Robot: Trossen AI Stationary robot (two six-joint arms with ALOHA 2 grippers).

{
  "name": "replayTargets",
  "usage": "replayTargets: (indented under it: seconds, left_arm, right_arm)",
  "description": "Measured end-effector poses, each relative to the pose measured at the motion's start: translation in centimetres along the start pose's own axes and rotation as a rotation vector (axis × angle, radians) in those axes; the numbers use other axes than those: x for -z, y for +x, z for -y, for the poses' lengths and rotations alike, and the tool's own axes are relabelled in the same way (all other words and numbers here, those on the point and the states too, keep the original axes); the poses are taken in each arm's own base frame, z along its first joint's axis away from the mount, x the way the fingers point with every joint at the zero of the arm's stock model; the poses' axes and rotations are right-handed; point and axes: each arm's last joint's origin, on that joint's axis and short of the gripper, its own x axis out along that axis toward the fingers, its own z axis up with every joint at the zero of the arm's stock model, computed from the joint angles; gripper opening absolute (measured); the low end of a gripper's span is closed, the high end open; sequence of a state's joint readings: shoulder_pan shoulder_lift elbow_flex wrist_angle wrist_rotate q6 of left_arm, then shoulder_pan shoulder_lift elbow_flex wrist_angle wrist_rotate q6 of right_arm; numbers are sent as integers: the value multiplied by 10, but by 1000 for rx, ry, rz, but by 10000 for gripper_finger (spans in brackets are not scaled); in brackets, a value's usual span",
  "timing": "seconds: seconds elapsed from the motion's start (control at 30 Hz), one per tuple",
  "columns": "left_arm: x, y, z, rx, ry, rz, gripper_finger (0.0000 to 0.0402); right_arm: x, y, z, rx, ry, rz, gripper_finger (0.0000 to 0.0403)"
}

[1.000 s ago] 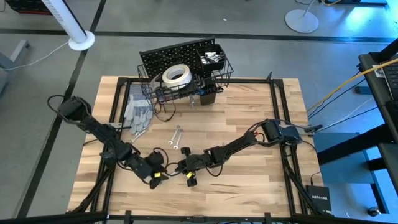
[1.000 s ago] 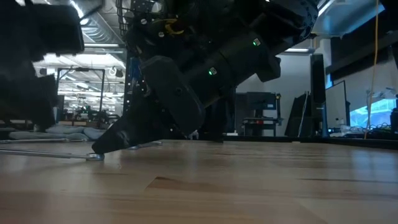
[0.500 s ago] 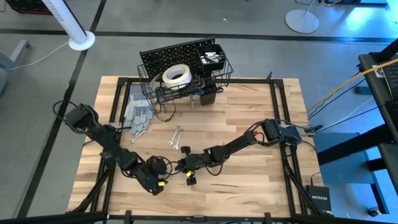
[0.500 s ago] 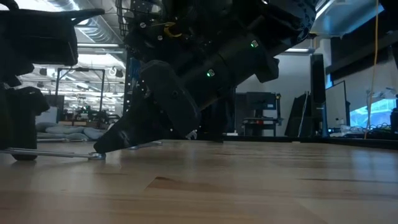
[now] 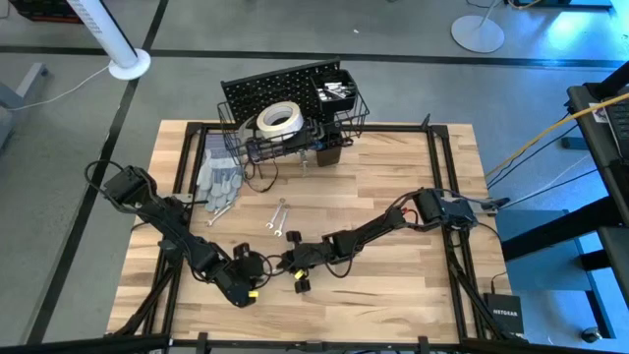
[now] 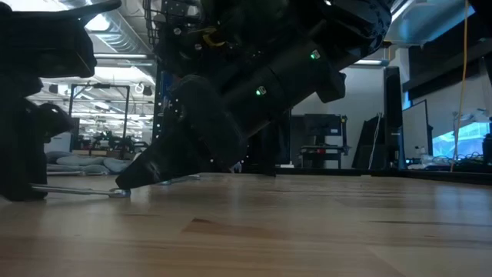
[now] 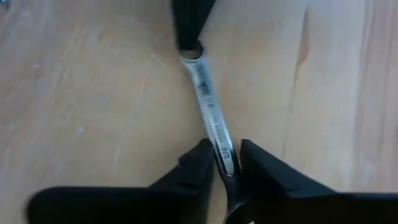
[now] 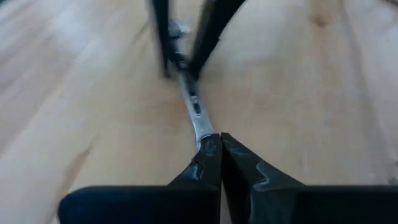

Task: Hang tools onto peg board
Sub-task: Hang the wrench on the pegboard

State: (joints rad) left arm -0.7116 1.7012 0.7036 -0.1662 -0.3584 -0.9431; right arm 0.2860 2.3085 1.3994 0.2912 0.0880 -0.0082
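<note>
Bare table [image 5: 413,157] right – gloves [image 5: 218,182] (left)

A wrench [image 7: 212,121] lies flat on the desk [image 5: 393,157] between the left end effector [image 5: 254,285] and right end effector [image 5: 285,265]; the peg board [image 5: 270,88] stands at the far edge.

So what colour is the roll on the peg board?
White tape roll, clearest in the high view.

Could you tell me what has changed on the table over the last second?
The left pincer swung in beside the wrench lying on the table, came down and is closing its fingers on the shaft. The right pincer stayed shut, pinning the wrench's other end. The two spare wrenches, gloves and peg board stayed put.
</note>
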Motion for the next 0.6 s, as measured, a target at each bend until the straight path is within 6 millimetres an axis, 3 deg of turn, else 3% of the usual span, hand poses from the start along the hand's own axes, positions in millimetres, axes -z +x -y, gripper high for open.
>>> replayTargets:
  seconds: [0.1, 0.3, 0.6]
  left_arm:
    - [1, 0, -1, -9, 42, -2, 25]
    - [0, 0, -1, -24, 57, 17, 22]
    - [-3, -1, 0, -42, 68, 44, 7]
  right_arm:
    - [0, 0, -3, -15, -3, -1, 8]
    - [-7, -7, -2, -40, -1, -1, 9]
    - [-50, -71, 7, 10, -65, -129, 9]
